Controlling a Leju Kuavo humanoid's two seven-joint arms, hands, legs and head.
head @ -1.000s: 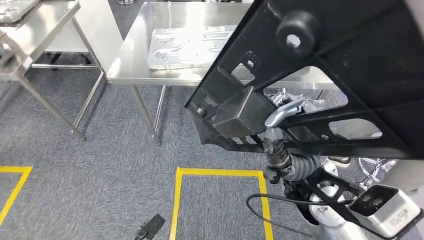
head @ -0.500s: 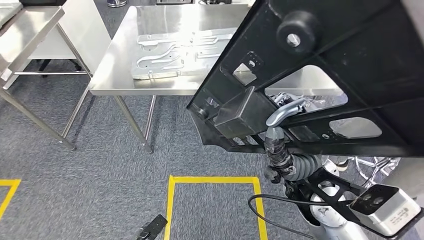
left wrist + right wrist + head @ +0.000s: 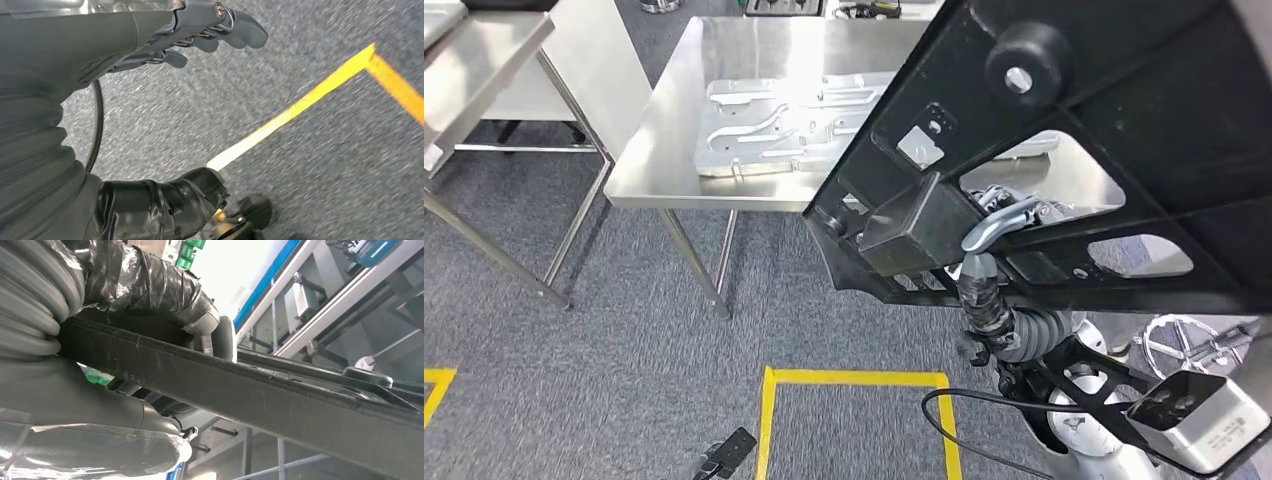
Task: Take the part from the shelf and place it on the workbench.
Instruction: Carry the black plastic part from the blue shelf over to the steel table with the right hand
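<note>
Grey speckled carpet (image 3: pixel 624 330) marked with yellow tape lines (image 3: pixel 854 378) is seen beneath the robot in the head view. From the right hand (image 3: pixel 996 228) outward: its silver and dark taped fingers are wrapped round a bar of the large black plastic frame-shaped part (image 3: pixel 1124 130), which is gripped and held up, tilted, in front of the robot's body; in the right wrist view the part's edge (image 3: pixel 280 400) is clasped between the thumb and fingers (image 3: pixel 150 287). The left hand (image 3: pixel 200 30) is seen hanging over the carpet, its fingers loosely apart and nothing held in them. Beyond the part, a shiny stainless-steel workbench (image 3: pixel 664 150) is seen, with a flat silver moulded metal plate (image 3: pixel 764 130) lying near its front edge. A second steel table (image 3: pixel 474 60) is seen at the left, well apart.
</note>
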